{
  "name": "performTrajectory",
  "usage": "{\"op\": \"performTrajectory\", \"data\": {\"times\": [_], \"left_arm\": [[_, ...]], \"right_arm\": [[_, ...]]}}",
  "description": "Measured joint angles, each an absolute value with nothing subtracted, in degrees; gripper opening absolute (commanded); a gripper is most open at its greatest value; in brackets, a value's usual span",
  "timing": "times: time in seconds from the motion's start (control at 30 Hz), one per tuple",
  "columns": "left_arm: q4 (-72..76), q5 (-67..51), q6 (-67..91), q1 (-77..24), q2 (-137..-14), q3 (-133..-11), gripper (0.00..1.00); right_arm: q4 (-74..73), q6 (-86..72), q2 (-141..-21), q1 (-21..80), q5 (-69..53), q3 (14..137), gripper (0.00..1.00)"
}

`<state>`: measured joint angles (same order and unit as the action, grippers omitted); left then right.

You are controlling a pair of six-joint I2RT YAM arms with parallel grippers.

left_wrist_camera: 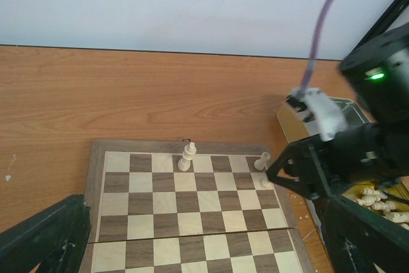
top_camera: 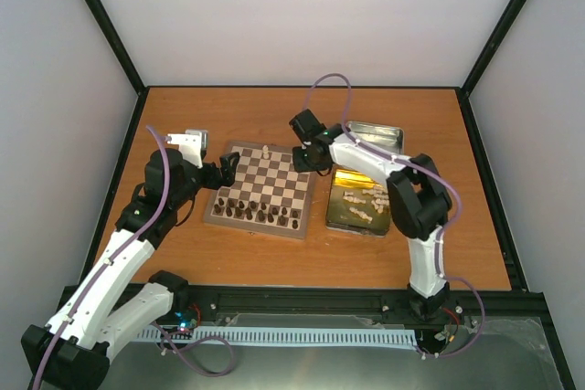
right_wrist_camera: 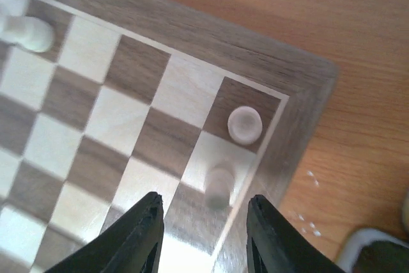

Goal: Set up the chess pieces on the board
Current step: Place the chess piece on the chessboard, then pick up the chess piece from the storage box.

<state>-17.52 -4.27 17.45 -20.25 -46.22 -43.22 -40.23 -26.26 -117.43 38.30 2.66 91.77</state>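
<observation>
White enclosure walls with black corner posts stand around a brown wooden desk (top_camera: 183, 253). At the left, the left end effector (top_camera: 226, 171) hovers just beside the left edge of the board (top_camera: 274, 180) with its jaws wide apart and nothing between them. It is the farther of the two from the loose pieces. Dark brown pieces (top_camera: 260, 214) fill the board's near rows. On the far row stands one tall cream piece (top_camera: 266, 150), roughly at the middle. Further right, the right end effector (right_wrist_camera: 203, 231) sits over the board's far right corner with its fingers (right_wrist_camera: 137, 234) apart. A small cream piece (right_wrist_camera: 219, 187) stands upright on the light square just ahead of the fingertips, on the line between them, with no contact to be seen. Its long axis points up toward the wrist camera. A second cream piece (right_wrist_camera: 245, 124) stands on the dark corner square beside it. The rest of the cream chess pieces (top_camera: 358, 209) lie on their sides in the gold tin (top_camera: 335, 216), just right of the board and on the near side of this end effector. The right arm is therefore plainly the nearer for the next pick. The silver lid (top_camera: 379, 137) rests beyond the tin.
</observation>
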Motion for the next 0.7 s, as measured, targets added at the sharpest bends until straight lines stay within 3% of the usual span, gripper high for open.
{"op": "performTrajectory", "data": {"times": [0.33,0.7], "left_arm": [[-17.50,-4.32,17.45,-20.25,-46.22,-43.22,1.00],[-17.52,-4.29,17.45,-20.25,-46.30,-43.22,1.00]], "right_arm": [[-34.76,-28.38,-89.60,36.91,9.69,70.22,0.41],[-35.05,-30.57,-79.09,30.11,11.68,49.71,0.42]]}}
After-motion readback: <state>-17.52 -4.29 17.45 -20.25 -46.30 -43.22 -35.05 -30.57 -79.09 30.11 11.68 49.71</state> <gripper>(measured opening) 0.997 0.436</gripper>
